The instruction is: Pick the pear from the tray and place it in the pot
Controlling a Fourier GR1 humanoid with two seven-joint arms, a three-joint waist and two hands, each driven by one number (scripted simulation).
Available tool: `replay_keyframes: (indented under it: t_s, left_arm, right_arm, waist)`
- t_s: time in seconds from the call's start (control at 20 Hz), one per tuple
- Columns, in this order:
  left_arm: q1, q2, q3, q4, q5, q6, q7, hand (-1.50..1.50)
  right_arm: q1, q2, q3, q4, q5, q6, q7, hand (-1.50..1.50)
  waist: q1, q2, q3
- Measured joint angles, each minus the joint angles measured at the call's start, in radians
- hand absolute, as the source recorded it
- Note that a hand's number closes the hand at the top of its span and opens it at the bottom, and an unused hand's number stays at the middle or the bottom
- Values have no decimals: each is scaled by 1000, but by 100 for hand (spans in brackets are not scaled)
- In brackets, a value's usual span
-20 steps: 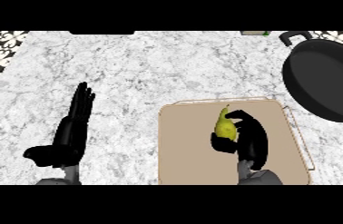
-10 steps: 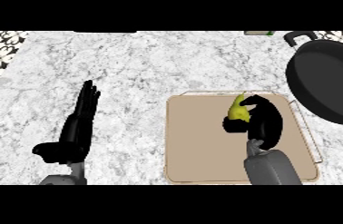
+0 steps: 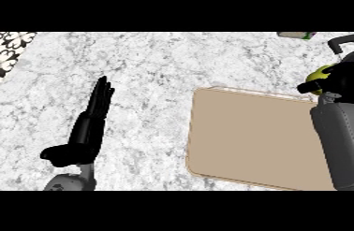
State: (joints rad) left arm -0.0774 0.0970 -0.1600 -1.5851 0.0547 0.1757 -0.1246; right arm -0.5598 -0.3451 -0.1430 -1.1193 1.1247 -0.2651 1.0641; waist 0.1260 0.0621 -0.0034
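Pear [image 3: 319, 75]: yellow-green, held at the view's right edge, beyond the tray's far right corner, only partly showing past the fingers.
Right hand [image 3: 336, 81]: black, curled round the pear, with its grey forearm running down over the tray's right side.
Pot [image 3: 338, 44]: only a dark handle shows, just beyond the right hand.
Tray [image 3: 252, 136]: tan, flat on the marble counter [image 3: 159, 66].
Left hand [image 3: 90, 125]: resting at the left, fingers straight, well apart from the tray.
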Motion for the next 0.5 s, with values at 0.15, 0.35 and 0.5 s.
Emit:
replay_keyframes:
  t_s: [0.15, 0.35, 0.5]
  left_arm:
    - [-12, -9, -20, 0, -6, -6, 2, 0]
    - [-28, -18, -40, 9, -13, -12, 3, 0]
    - [-41, -19, -47, 17, -17, -17, 9, 0]
  right_arm:
    - [-103, -84, -36, 97, 76, 22, 19, 150]
    - [-223, -169, -63, 224, 180, 52, 44, 150]
    - [-295, -214, -79, 311, 254, 70, 67, 150]
  waist:
    - [33, 5, -1]
    - [62, 11, -1]
    - [73, 13, 0]
